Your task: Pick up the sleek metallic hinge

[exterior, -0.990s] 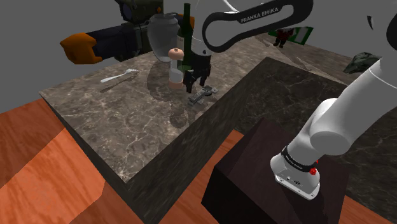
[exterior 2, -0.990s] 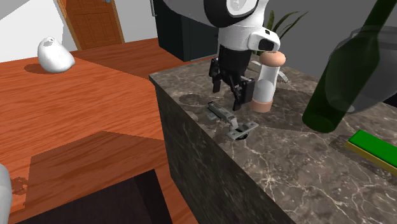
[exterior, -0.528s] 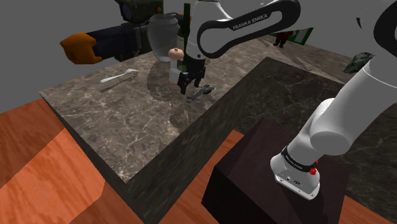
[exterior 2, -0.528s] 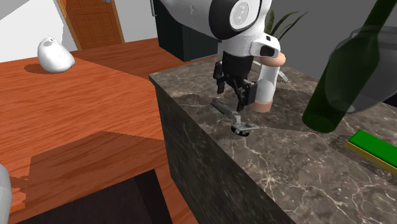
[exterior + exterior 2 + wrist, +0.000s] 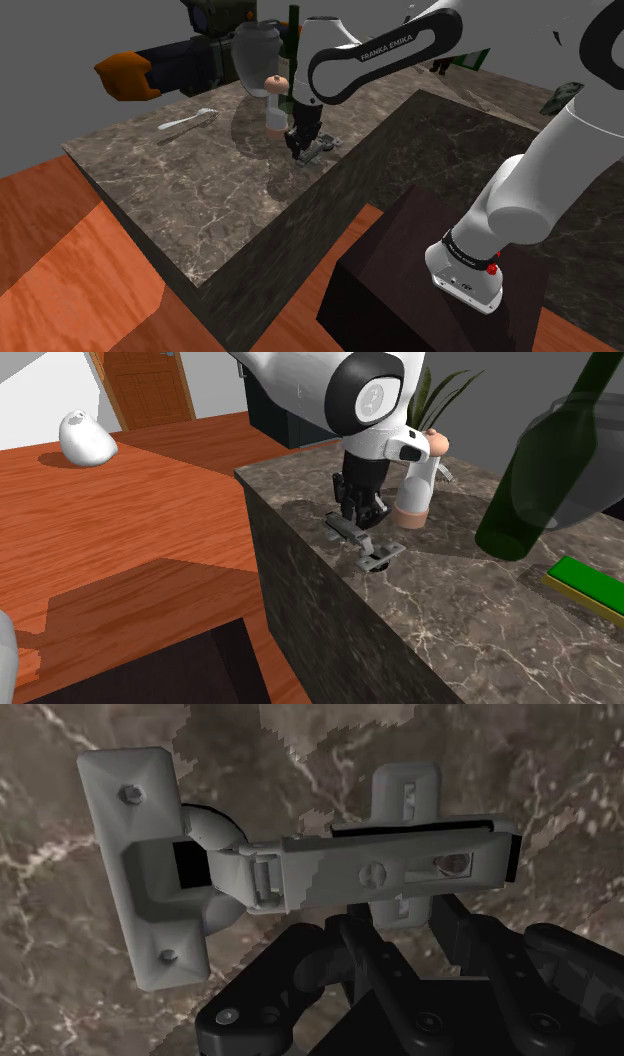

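The grey metal hinge (image 5: 368, 548) lies flat on the marble counter (image 5: 440, 612) near its edge, cup plate at one end and a long arm with a cross plate at the other. In the shoulder view the hinge (image 5: 320, 146) sits just beside the white bottle. My black gripper (image 5: 355, 518) points straight down onto the arm end of the hinge. The wrist view shows the hinge (image 5: 300, 869) close up, and my gripper (image 5: 400, 916) is shut on its arm at the cross plate. The gripper (image 5: 298, 144) touches the counter level.
A white bottle with a peach cap (image 5: 415, 487) stands right behind the gripper. A dark green bottle (image 5: 535, 462) and a green box (image 5: 588, 582) are further along the counter. A fork (image 5: 186, 122) and a grey jar (image 5: 256, 52) lie beyond. The counter edge drops to a wooden floor.
The gripper came down from above the counter onto the hinge and its fingers went from wide apart to shut on the hinge arm. The hinge stays on the counter.
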